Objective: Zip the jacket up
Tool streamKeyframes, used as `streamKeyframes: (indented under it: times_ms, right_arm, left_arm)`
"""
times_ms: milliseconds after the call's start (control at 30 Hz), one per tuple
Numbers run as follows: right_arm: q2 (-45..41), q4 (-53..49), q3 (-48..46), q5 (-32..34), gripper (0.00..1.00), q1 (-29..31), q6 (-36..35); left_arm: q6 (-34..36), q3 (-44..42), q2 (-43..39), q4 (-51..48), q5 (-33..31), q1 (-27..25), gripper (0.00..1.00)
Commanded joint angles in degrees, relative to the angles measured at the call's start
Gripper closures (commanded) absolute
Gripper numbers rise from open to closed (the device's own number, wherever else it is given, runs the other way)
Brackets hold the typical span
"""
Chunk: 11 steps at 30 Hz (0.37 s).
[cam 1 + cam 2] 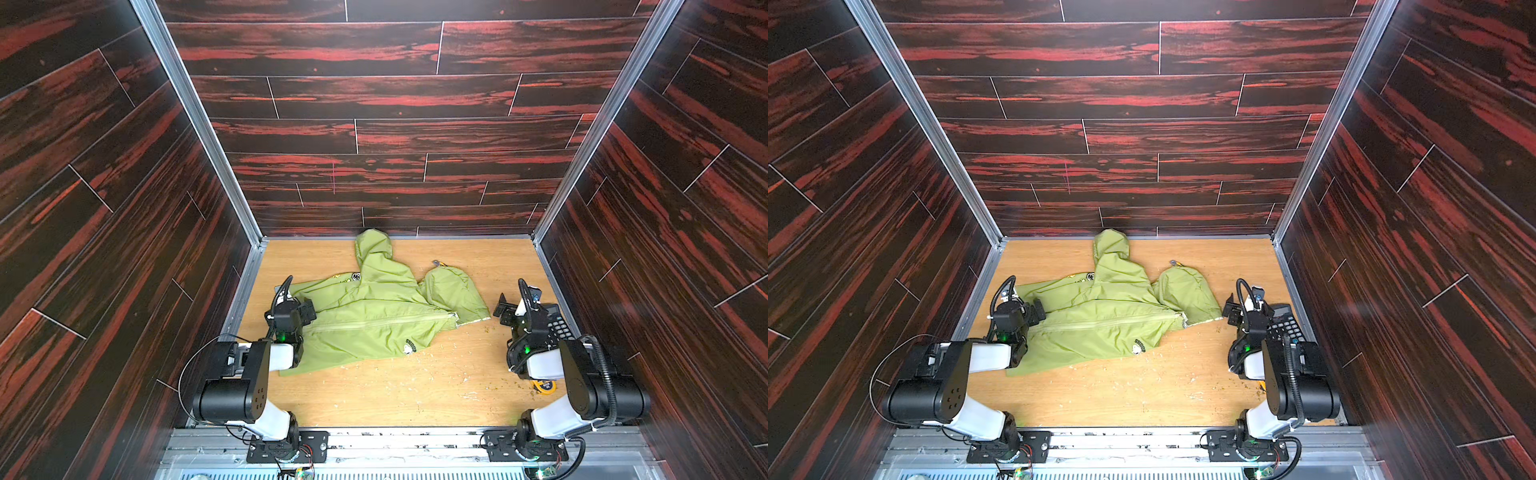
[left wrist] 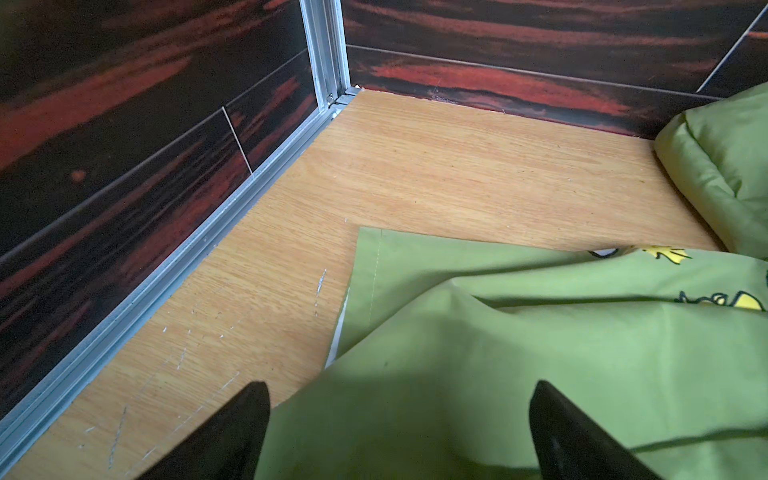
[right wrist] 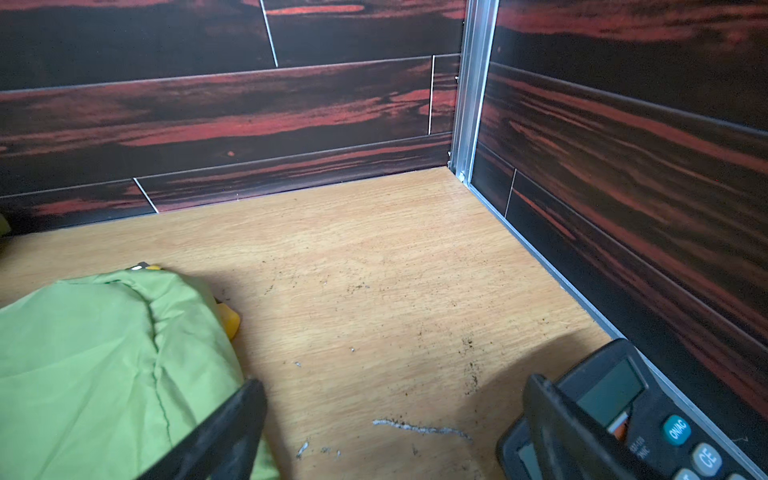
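Left hand (image 2: 400, 385) above jacket (image 1: 374, 316), zipper-end hidden

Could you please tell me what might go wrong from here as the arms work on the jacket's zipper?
1. The open left gripper hovers over the wrinkled hem of the jacket; closing could pinch loose fabric instead of the zipper.
2. A calculator lies beside the open right gripper; a swing might knock it.
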Motion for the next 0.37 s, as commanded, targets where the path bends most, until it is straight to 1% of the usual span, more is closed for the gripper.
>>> streamKeyframes:
  times_ms: [0, 33, 67, 333]
  right_arm:
    - [1.06, 0.05, 1.06, -1.99, 0.01, -0.73, -0.32]
    - [0.72, -2.74, 2.09, -6.07, 0.01, -2.82, 0.84]
    - [0.53, -3.55, 2.21, -8.65, 0.01, -4.01, 1.43]
    - [0.21, -1.90, 1.33, -8.72, 0.01, -3.90, 1.11]
  left_arm:
    - [1.26, 0.55, -1.23, 0.48, -0.28, 0.18, 0.00]
    - [1.28, 0.66, -1.19, 0.43, -0.22, 0.19, 0.00]
    - [1.23, 0.68, -1.19, 0.40, -0.22, 0.21, 0.00]
    - [1.29, 0.60, -1.15, 0.43, -0.19, 0.14, 0.00]
